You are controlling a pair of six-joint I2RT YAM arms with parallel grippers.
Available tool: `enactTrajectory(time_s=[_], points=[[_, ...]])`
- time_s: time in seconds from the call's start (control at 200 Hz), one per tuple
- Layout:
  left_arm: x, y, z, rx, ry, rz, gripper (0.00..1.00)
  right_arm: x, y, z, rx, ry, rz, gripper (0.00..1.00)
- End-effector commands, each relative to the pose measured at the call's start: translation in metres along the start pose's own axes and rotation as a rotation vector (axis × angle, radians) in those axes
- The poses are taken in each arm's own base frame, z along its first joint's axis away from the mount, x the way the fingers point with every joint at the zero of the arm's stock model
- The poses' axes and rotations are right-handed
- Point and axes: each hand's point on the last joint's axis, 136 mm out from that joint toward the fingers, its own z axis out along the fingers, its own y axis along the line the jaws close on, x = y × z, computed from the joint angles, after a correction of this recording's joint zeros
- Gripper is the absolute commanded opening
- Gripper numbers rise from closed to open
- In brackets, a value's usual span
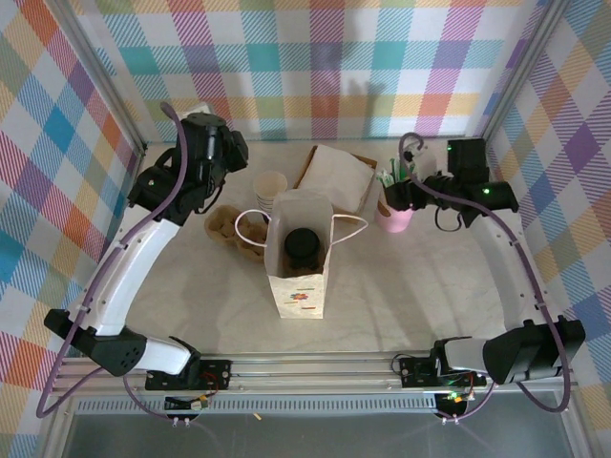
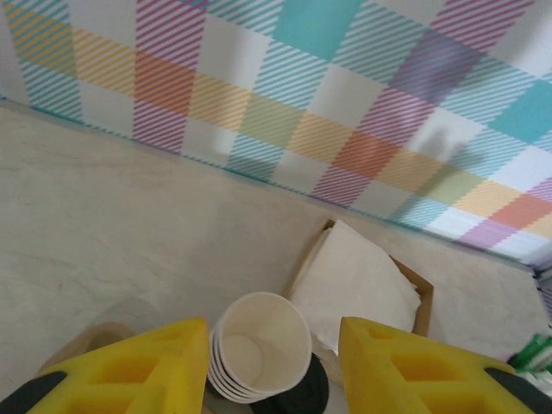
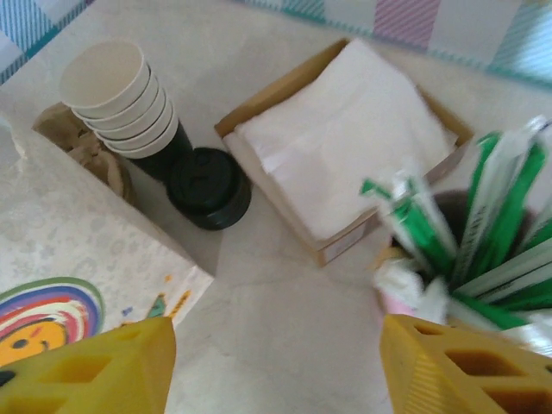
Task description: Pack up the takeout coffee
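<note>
One cup matters here: the takeout coffee [image 1: 304,246] sits inside the white bag [image 1: 298,298], lid up, its black top showing thru the open mouth in the top view. The bag stands upright mid-table [image 1: 410,286]. So the coffee's long axis is vertical, same as the bag's, and the only way to it is straight down thru the mouth.

Neither arm is on it. The right gripper [image 3: 278,345] has its fingers spread wide w/ nothing pinched. It hovers just by the pink cup [image 1: 396,221] of green-white sticks, w/ the napkins [image 3: 345,138] ahead. From there the coffee lies to its left & a bit toward the bases, bag's right wall btw them.

The left gripper [image 2: 272,345] has its fingers apart & empty, up toward the far-left corner, looking over the stack of cups [image 1: 270,186]. The coffee lies to its right & well toward the bases, past the stack. The right arm looks the nearer of the two, tho not by much.

NB: the right wrist view has a low black round item [image 3: 207,185] on the table, touching the stack, just behind a bag corner. Lid pile or 2nd cup, can't tell; it's outside the bag.

Judgement: packing of the cup itself looks done. If extras go in next, the right arm is placed for the sticks, & any drop has to come from above the mouth.
</note>
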Motion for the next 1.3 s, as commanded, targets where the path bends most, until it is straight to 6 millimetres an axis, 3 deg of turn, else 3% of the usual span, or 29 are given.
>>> enactTrajectory(time_s=[0.0,0.195,0.43,0.59,0.76,1.075,1.295], points=[[0.001,-0.012,0.006,0.073,0.016,0.028,0.44,-0.012,0.006,-0.004,-0.125,-0.044,-0.104,0.54],[0.023,-0.013,0.021,0.098,0.105,0.037,0.45,-0.002,-0.008,0.007,-0.125,0.005,-0.135,0.45],[0.031,-0.003,0.012,0.096,0.12,0.001,0.45,0.008,-0.026,0.02,-0.086,0.04,-0.136,0.37],[0.036,0.005,0.006,0.096,0.114,-0.047,0.45,0.009,-0.035,0.023,-0.05,0.051,-0.132,0.36],[0.039,0.005,0.005,0.101,0.125,-0.056,0.45,-0.008,-0.037,0.01,-0.04,-0.019,-0.129,0.36],[0.042,0.011,0.002,0.092,0.125,-0.073,0.45,0.005,-0.04,0.019,-0.116,0.014,-0.081,0.31],[0.043,0.012,-0.001,0.093,0.128,-0.08,0.44,0.006,-0.04,0.025,-0.149,0.013,-0.062,0.13]])
